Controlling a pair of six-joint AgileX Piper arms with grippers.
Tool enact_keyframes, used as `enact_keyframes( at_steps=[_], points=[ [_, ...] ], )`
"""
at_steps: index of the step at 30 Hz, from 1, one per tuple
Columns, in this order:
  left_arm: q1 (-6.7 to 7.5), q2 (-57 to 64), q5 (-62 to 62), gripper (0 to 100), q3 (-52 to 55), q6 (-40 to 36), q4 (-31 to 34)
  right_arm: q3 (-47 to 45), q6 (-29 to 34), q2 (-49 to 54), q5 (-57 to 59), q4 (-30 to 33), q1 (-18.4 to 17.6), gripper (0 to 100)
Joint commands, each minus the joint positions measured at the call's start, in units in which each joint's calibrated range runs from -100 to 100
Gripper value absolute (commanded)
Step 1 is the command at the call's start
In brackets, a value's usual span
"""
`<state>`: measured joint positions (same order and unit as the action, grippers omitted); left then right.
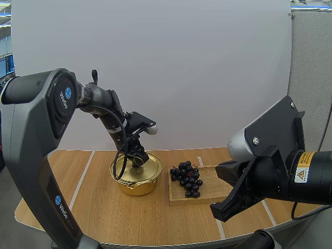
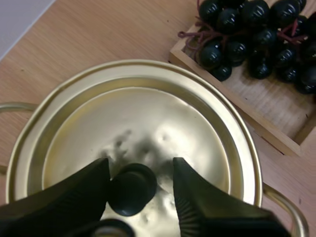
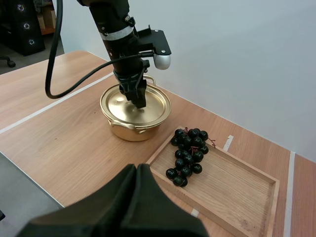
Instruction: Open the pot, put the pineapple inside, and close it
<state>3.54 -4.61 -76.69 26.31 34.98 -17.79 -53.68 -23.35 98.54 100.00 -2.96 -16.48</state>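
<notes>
i count | gold pot (image 3: 131, 131): 1 | its lid (image 3: 123, 106): 1 | bunch of dark grapes (image 3: 190, 153): 1 | wooden tray (image 3: 232, 192): 1

My left gripper (image 1: 137, 160) is down at the lid (image 1: 149, 166) of the gold pot (image 1: 136, 185), mid-table. Grapes (image 1: 188, 179) (dark ones) lie on the wooden tray (image 1: 177, 199) beside it.

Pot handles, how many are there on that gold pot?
2. One handle sits on the side of the pot away from the wooden tray, the other on the opposite side, nearer the tray. None looks hidden.
</notes>
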Motion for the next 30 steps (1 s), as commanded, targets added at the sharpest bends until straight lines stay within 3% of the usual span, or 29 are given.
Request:
enact_keyframes(
  at_steps=[1,16,30],
  points=[
    [0.24,0.85,-4.76,100,0.18,0.83,-0.34,-0.24,-0.09,0.36,0.00,-0.11,0.22,0],
    [0.24,18.51,-7.68,100,-2.49,-4.19,4.95,-0.24,-0.09,0.36,0.00,-0.11,0.22,0],
    [0.24,43.82,-23.31,100,-3.31,-10.27,7.32,-0.24,-0.09,0.36,0.00,-0.22,0.22,0]
  ],
)
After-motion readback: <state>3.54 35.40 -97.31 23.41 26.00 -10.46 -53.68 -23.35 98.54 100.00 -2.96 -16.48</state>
